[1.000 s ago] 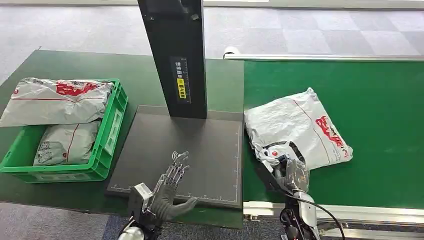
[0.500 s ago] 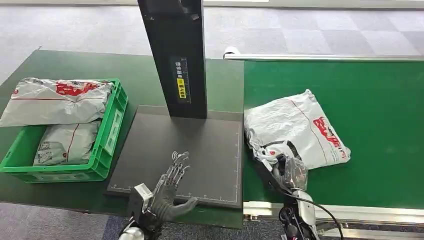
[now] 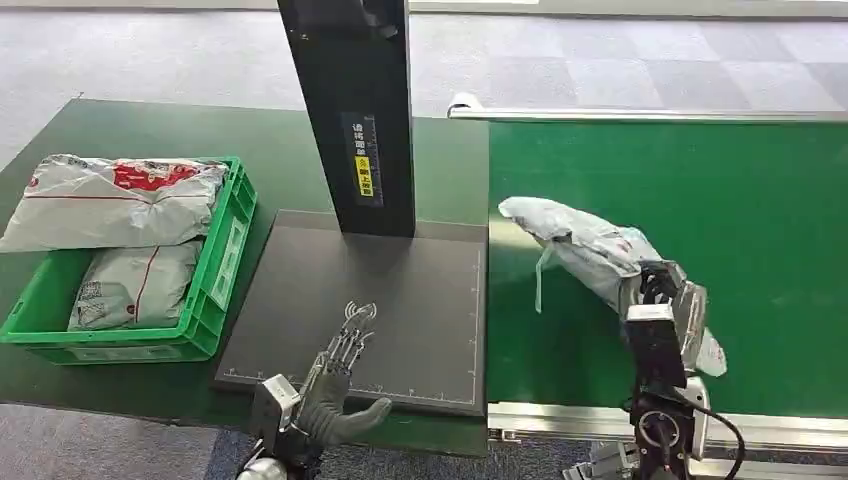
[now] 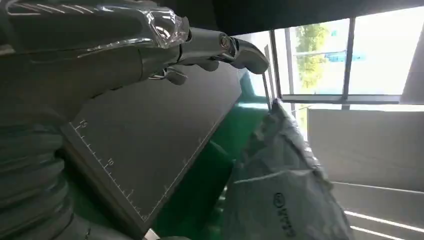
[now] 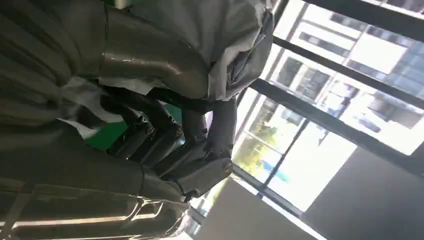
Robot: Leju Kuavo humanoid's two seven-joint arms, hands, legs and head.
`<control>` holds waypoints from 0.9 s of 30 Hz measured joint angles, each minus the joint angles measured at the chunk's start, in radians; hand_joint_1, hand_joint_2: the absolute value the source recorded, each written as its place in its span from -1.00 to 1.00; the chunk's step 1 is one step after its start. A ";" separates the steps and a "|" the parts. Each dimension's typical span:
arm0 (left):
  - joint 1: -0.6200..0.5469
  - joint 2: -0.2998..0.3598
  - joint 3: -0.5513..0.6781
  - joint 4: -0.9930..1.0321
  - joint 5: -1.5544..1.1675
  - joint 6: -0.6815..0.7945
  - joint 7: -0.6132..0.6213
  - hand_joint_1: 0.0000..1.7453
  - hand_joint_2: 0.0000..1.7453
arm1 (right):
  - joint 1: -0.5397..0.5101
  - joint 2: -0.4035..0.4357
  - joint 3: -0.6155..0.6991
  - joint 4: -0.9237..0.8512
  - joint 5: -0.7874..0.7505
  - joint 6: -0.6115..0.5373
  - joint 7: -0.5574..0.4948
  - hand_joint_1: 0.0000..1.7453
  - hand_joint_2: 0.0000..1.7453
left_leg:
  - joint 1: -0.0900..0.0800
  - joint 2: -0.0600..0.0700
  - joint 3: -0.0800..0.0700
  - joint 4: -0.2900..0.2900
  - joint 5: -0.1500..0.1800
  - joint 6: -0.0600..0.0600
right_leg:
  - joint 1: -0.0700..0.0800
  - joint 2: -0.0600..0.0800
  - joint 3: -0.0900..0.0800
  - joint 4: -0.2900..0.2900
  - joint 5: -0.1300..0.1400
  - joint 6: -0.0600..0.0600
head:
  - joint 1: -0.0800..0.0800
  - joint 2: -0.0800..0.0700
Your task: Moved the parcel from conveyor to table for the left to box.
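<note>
The right hand (image 3: 662, 300) is gripping the grey parcel (image 3: 585, 247) at its near end, holding it raised above the green conveyor (image 3: 760, 190), the free end pointing toward ten o'clock; the left hand (image 3: 335, 385) is hovering empty, fingers spread, over the near edge of the black pad (image 3: 400, 300). The pad's near edge is carrying ruler ticks; the black column (image 3: 350, 110) at twelve o'clock is bearing a yellow label too small to read; at nine o'clock the green crate (image 3: 215, 270) is holding two parcels.

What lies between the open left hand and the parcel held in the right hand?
In the head view, the dark gridded mat and a strip of green conveyor belt lie between the left hand and the parcel gripped by the right hand. Nothing stands on that stretch.
</note>
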 measured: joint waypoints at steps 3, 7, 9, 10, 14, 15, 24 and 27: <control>-0.014 0.000 0.003 0.009 0.004 0.006 -0.007 -1.00 1.00 | -0.073 -0.026 0.031 -0.040 -0.015 0.044 0.005 1.00 1.00 | 0.000 0.003 0.001 0.000 0.001 0.000 | 0.000 0.002 0.000 0.000 0.002 -0.001 | 0.000 0.000; -0.041 0.000 0.010 0.026 0.012 0.034 -0.014 -1.00 1.00 | -0.214 -0.042 0.121 -0.031 -0.011 0.098 0.045 1.00 1.00 | 0.000 0.003 0.000 0.000 0.004 -0.001 | 0.000 0.003 -0.001 0.001 0.004 -0.001 | -0.001 0.000; -0.055 0.000 0.022 0.032 0.016 0.042 -0.016 -1.00 1.00 | -0.295 -0.041 0.180 0.005 -0.012 0.115 0.065 1.00 1.00 | 0.001 0.003 0.000 0.000 0.005 -0.001 | 0.001 0.003 -0.001 0.002 0.004 -0.002 | 0.000 0.000; -0.062 0.000 0.028 0.035 0.016 0.046 -0.016 -1.00 1.00 | -0.332 -0.040 0.214 0.028 -0.014 0.123 0.073 1.00 1.00 | 0.001 0.003 0.000 0.000 0.005 -0.001 | 0.001 0.002 -0.001 0.002 0.004 -0.002 | 0.000 0.000; -0.074 0.000 0.052 0.040 0.018 0.061 -0.018 -1.00 1.00 | -0.445 -0.006 0.345 0.131 -0.025 0.143 0.086 1.00 1.00 | 0.002 0.002 0.000 0.000 0.006 -0.002 | 0.002 0.002 -0.001 0.002 0.004 -0.002 | 0.000 0.000; -0.074 0.000 0.056 0.041 0.017 0.076 -0.021 -1.00 1.00 | -0.464 0.003 0.373 0.157 -0.036 0.152 0.087 1.00 1.00 | 0.002 0.002 0.000 0.000 0.006 -0.002 | 0.002 0.002 -0.001 0.002 0.004 -0.002 | 0.000 0.000; -0.058 0.013 0.165 0.016 -0.015 0.189 -0.028 -1.00 1.00 | -0.558 0.111 0.537 0.365 -0.108 0.198 0.074 1.00 1.00 | 0.002 0.001 -0.002 0.000 0.006 -0.002 | 0.002 0.001 -0.002 0.002 0.003 -0.002 | 0.000 0.000; -0.049 0.023 0.202 -0.003 -0.024 0.198 -0.026 -1.00 1.00 | -0.563 0.137 0.571 0.401 -0.130 0.218 0.071 1.00 1.00 | 0.002 0.002 -0.002 0.000 0.006 -0.002 | 0.002 0.001 -0.002 0.002 0.003 -0.002 | 0.000 0.000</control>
